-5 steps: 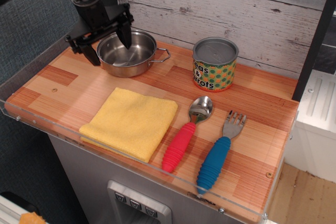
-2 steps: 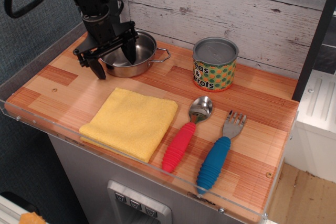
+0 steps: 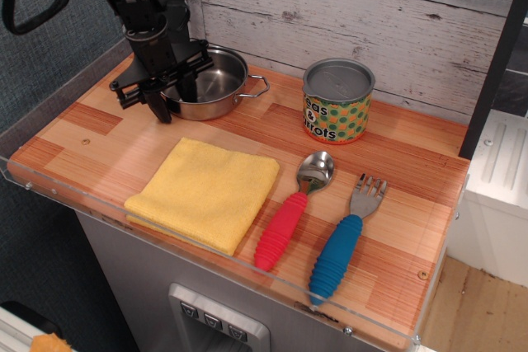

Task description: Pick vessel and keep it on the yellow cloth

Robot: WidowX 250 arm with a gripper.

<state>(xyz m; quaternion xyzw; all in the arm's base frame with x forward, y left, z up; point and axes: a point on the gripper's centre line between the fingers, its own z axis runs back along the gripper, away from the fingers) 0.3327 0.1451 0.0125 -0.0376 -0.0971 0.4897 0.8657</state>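
At the front of the table (image 3: 99, 133) the yellow cloth (image 3: 206, 191) is seen, folded flat, soft and fluffy. Nothing is on it yet. Just beside it to the right, a red-handled spoon (image 3: 290, 212) and a blue-handled fork (image 3: 345, 241) are laid down. A bit farther back on the right, a dotted tin can (image 3: 337, 100) is stood upright.

At the back left, close to the wooden wall, the vessel (image 3: 216, 82) is found. It is a small shiny metal pot, shallow and round, with a thin wire loop on its right side (the loop on the other side is hidden). It is still on the table, well apart from the cloth's middle.

The hand (image 3: 170, 98) is placed low at the pot's left rim. One finger seems to be outside the rim and one inside, with the rim between them. Whether the rim is squeezed tight cannot be told.

The pot is likely light and stiff, so it will not bend. Its metal is probably smooth and slippery, so a firm pinch on the rim is needed. It may tip if held by one side only.
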